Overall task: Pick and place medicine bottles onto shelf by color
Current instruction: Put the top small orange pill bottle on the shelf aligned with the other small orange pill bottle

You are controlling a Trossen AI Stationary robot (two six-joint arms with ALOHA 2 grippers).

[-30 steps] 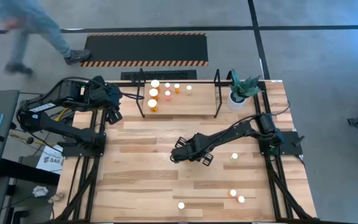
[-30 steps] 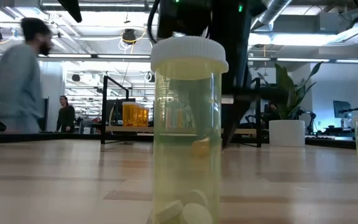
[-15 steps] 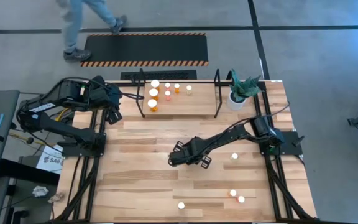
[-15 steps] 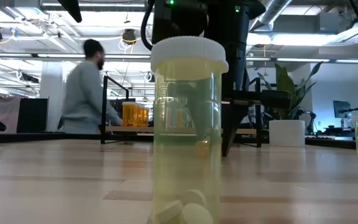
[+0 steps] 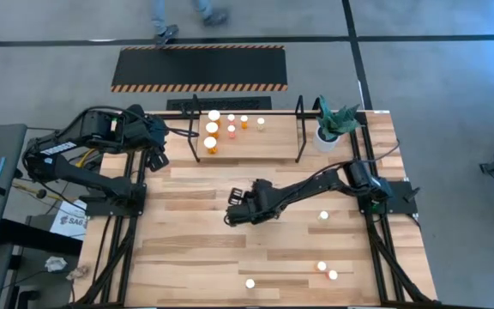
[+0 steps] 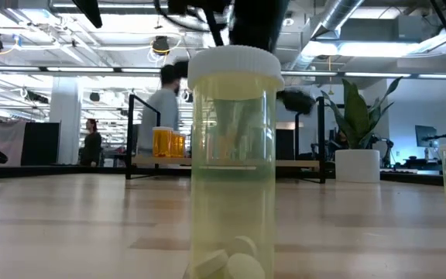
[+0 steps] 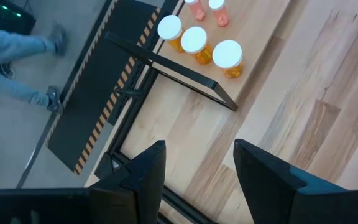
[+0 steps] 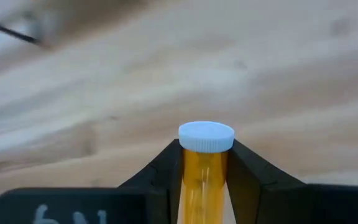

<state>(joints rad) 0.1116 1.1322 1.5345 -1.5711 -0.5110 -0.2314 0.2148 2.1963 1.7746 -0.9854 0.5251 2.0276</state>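
My right gripper (image 5: 232,216) hovers mid-table, shut on an orange medicine bottle (image 8: 204,171) with a white cap (image 8: 206,135). The shelf (image 5: 299,129) stands at the far edge, with several white-capped orange and reddish bottles (image 5: 213,129) upright on its wood floor near the left hoop. Loose bottles stand on the table at the right (image 5: 323,215) and near the front edge (image 5: 250,283), (image 5: 327,271). A pale yellow bottle (image 6: 235,163) with pills inside fills the low view. My left gripper (image 7: 197,180) waits open, raised at the far left beside the shelf. My right gripper pinches the orange body just under the cap (image 8: 202,163) between its two fingers, one on each side. The fingers (image 8: 247,168) slant down from the table's right. The capped end sticks out past the fingertips; the bottle's lower end is hidden between the fingers.
A white pot with a green plant (image 5: 327,136) stands at the far right corner next to the shelf. A black-and-yellow striped mat (image 5: 200,69) lies on the floor beyond the table. A person (image 6: 163,108) walks behind the table. Bare wood lies between my right gripper and the shelf.
My right gripper has shut on the orange bottle, rolled its wrist, and moved toward the table's left while rising. In the low view the hand has lifted up from behind the pale bottle, and the orange bottle no longer shows on the table there.
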